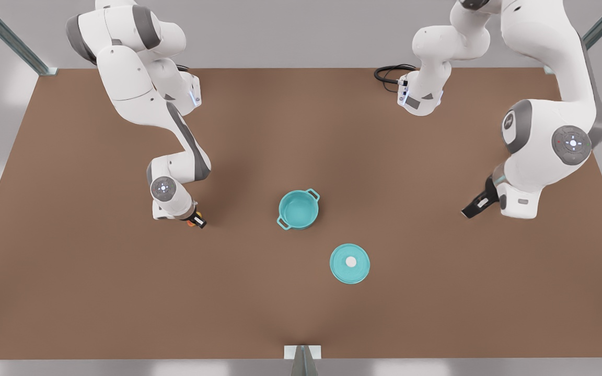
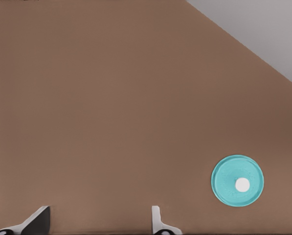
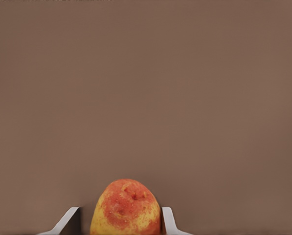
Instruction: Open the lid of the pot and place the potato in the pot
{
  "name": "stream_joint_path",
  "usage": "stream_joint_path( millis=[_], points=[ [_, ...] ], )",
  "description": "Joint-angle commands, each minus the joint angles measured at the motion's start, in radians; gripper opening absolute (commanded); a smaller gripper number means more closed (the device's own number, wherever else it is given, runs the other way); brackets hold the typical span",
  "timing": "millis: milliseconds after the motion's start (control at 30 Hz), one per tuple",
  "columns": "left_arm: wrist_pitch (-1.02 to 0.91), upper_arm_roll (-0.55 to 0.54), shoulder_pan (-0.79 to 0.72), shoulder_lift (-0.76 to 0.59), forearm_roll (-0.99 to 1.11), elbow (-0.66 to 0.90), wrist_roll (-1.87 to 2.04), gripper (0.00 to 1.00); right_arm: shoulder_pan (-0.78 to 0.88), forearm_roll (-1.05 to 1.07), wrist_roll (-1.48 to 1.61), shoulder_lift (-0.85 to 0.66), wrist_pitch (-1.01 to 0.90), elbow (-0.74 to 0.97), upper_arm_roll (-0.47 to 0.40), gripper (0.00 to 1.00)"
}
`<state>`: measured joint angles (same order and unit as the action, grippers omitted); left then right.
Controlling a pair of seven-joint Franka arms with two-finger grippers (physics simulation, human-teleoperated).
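Right gripper [image 1: 197, 221], on the front view's left and well away from the pot [image 1: 298, 209], sits low at the table with the potato [image 3: 125, 207] between its fingers [image 3: 168, 220]; one finger touches the potato's side and the other stands just off it, so you cannot yet call the grasp firm; close fully before you lift, then raise it high enough to pass the pot's rim and release over the teal hollow, not above a loop handle. That pot stands open; the pot lid [image 1: 349, 263] lies flat just beside it, knob up, toward the near edge. Left gripper [image 1: 474, 208], far off on the pot's other side, waits above the table with fingers spread and empty. Brown table [image 1: 97, 292] around the pot is plain and matte; grey walls and metal frame posts bound it.
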<state>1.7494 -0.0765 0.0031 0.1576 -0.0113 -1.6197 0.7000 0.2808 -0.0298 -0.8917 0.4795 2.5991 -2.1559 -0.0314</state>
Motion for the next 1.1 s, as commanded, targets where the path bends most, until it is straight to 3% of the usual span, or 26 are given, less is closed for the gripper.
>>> stream_joint_path(
  millis=[0,600,800,1067],
  points=[
    [-0.114,0.003,0.005,-0.001,-0.021,0.007,-0.586,1.00,0.000,0.001,-0.046,-0.001,0.003,0.001,0.001,0.70],
    [-0.114,0.003,0.015,0.029,0.019,0.067,-0.588,1.00,0.000,0.002,-0.075,-0.024,-0.001,0.001,0.010,0.48],
    [-0.114,0.003,0.017,0.051,0.014,0.101,-0.591,1.00,0.000,0.010,-0.153,-0.085,-0.146,0.071,0.044,0.47],
    [-0.117,0.008,0.029,0.049,0.005,0.101,-0.616,1.00,0.050,0.014,-0.427,-0.088,-0.435,0.330,0.186,0.47]
  ],
)
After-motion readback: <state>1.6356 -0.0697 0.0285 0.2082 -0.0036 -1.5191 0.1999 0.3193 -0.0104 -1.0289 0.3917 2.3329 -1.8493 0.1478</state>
